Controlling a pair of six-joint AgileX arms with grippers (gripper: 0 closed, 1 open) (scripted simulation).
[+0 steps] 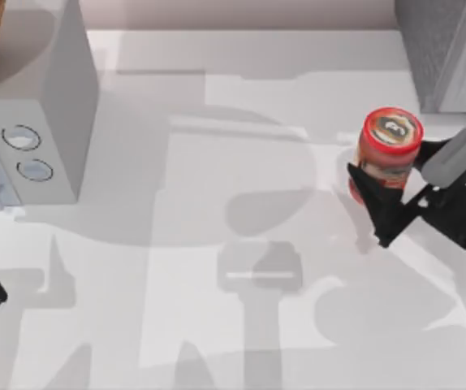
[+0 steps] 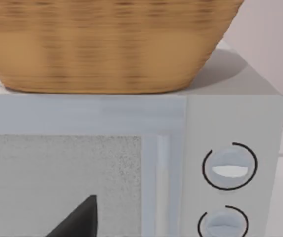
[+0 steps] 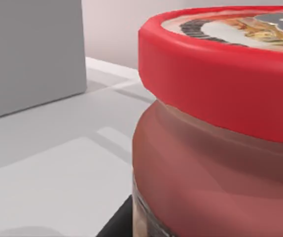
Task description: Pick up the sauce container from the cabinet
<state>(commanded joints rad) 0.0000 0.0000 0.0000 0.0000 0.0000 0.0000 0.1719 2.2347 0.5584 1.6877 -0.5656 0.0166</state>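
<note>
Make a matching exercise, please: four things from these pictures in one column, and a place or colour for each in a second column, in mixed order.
Things:
1. jar
2. basket
3. cabinet
4. right hand

Descriptions:
A. top view's upper right corner
B. on top of the white box
C. red lid
D. around the jar

Pairs: 1-C, 2-B, 3-A, 4-D

The sauce container [image 1: 387,154] has a smooth, plastic-looking red lid and a faintly glossy reddish-brown body. The cabinet [image 1: 440,45] looks smooth and grey. The tabletop [image 1: 217,203] is glossy white. The basket [image 2: 107,44] is woven wicker on a smooth white microwave [image 2: 230,123].
</note>
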